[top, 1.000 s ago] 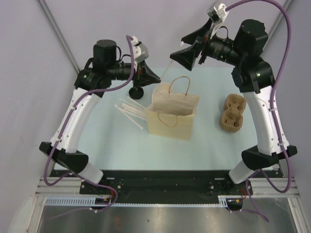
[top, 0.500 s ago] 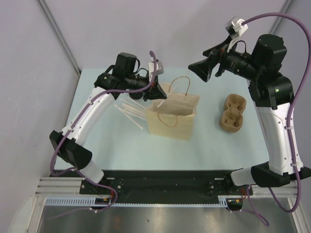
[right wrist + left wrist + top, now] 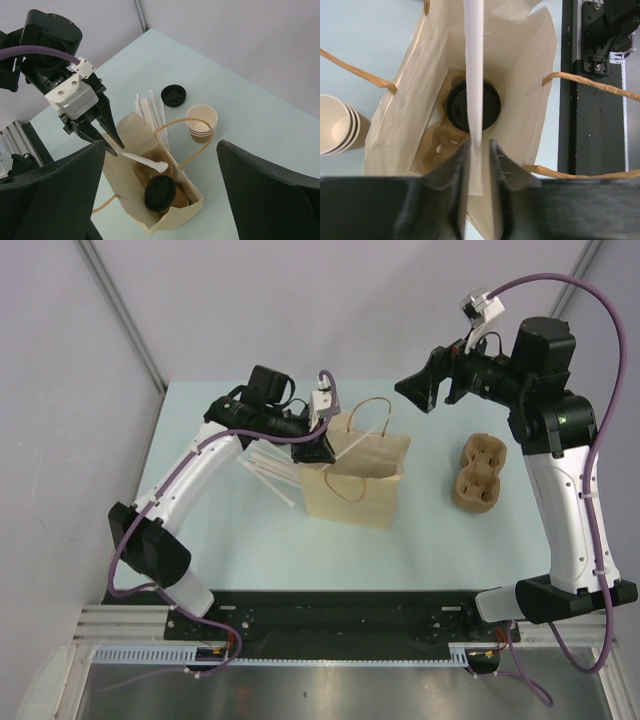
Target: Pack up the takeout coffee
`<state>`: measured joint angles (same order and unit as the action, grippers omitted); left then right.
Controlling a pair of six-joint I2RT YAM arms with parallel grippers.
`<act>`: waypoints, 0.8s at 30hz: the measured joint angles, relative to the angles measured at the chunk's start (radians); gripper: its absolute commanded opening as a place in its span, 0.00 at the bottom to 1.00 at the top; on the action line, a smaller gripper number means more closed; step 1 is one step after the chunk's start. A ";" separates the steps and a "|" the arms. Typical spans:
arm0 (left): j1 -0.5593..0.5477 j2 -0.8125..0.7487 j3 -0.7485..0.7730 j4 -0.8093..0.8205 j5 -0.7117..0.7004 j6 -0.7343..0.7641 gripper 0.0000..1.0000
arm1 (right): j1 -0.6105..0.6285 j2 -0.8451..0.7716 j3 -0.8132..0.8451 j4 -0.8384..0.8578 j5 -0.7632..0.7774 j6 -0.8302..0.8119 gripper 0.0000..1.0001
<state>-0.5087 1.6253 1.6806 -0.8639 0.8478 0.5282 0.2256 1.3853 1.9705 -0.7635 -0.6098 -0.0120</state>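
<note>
The takeout coffee (image 3: 160,192), a brown cup with a black lid, stands inside the open kraft paper bag (image 3: 350,495) on a brown pulp carrier (image 3: 432,145). In the left wrist view the cup's lid (image 3: 490,105) shows at the bottom of the bag (image 3: 530,75), partly behind a straw. My left gripper (image 3: 318,448) is just above the bag's left rim. It is letting go of a white paper-wrapped straw (image 3: 474,75) that points into the bag and also shows in the right wrist view (image 3: 145,161). My right gripper (image 3: 415,395) is open and empty, high above the table behind the bag.
A second pulp carrier (image 3: 478,473) lies on the table to the right of the bag. Loose wrapped straws (image 3: 268,468) lie to the left of the bag. A stack of lidless cups (image 3: 201,122) and a loose black lid (image 3: 173,95) sit behind the bag.
My left gripper has moved down to the bag's mouth with the straw in it. My right gripper has drawn back to the right, away from the left gripper.
</note>
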 measured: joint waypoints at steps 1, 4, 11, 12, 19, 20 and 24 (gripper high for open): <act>0.000 0.000 0.000 -0.001 -0.005 0.006 0.36 | 0.000 0.000 0.000 -0.002 0.000 0.000 1.00; 0.000 0.000 0.000 -0.008 -0.016 0.021 0.48 | -0.001 0.000 0.000 -0.005 0.001 0.000 1.00; 0.000 0.000 0.010 -0.025 -0.026 0.023 0.53 | -0.001 0.008 0.000 -0.005 0.000 0.000 1.00; 0.000 0.000 0.022 -0.031 -0.026 0.022 0.53 | -0.001 0.012 0.000 -0.005 0.001 0.000 0.99; 0.017 0.000 0.238 -0.038 -0.018 -0.033 0.61 | -0.002 0.040 0.000 -0.001 0.011 0.000 0.99; 0.024 0.000 0.266 -0.032 -0.013 -0.049 0.66 | -0.004 0.043 0.000 0.001 0.013 0.000 1.00; 0.113 -0.005 0.369 0.011 0.022 -0.167 0.99 | -0.032 0.068 0.001 0.016 0.019 0.006 1.00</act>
<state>-0.3954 1.6199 2.0495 -0.8528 0.8696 0.3607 0.1932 1.4528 1.9713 -0.7475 -0.5907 -0.0055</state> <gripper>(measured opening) 0.737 0.994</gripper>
